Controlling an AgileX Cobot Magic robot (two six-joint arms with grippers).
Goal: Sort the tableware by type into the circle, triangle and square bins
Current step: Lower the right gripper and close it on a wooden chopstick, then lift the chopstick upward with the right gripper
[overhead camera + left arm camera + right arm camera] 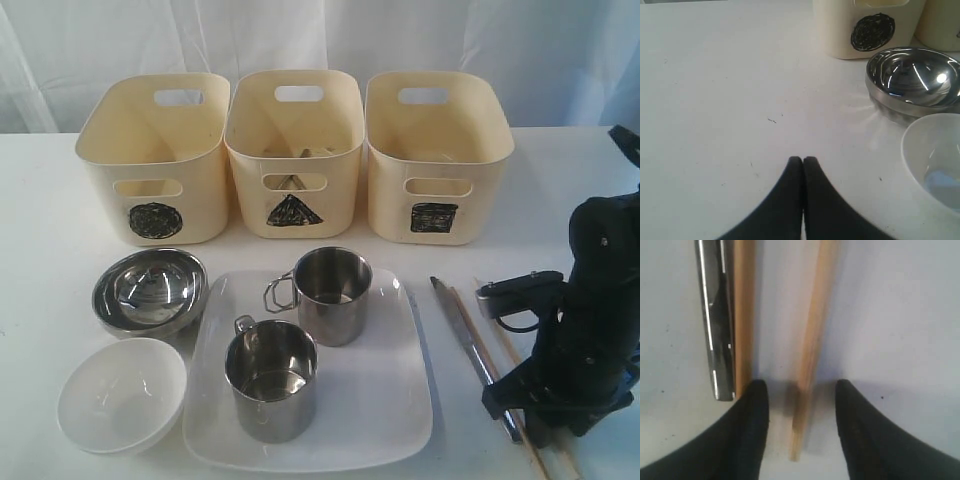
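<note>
Far out at nine o'clock from the bowls, beyond the exterior view's edge, the left gripper point(802, 161) hangs low over bare table point(40, 250), jaws pressed together on nothing. Next comes the steel bowl point(150, 290), with the small white bowl point(120, 398) at its six o'clock. At their three o'clock lies the large white square plate point(400, 400), carrying the rear mug point(333, 295) and the front mug point(271, 380).

At the plate's three o'clock the steel cutlery point(715, 315) and wooden chopsticks point(812, 340) lie side by side. The right gripper point(800, 383) stands over their near ends, jaws spread. One stick lies between the fingers; the other stick and the cutlery sit at the edge of one finger.

The step looks like lifting the chopsticks. That finger should shift outward past the second stick but short of the cutlery, so both sticks are taken and nothing else. Whether the tips already touch the table I cannot tell. They need to be right down before closing, since thin round sticks roll away.

The table is plain white and smooth. At twelve o'clock stand the circle bin point(155, 170), triangle bin point(293, 150) and square bin point(438, 150), with a white curtain point(60, 60) behind.
</note>
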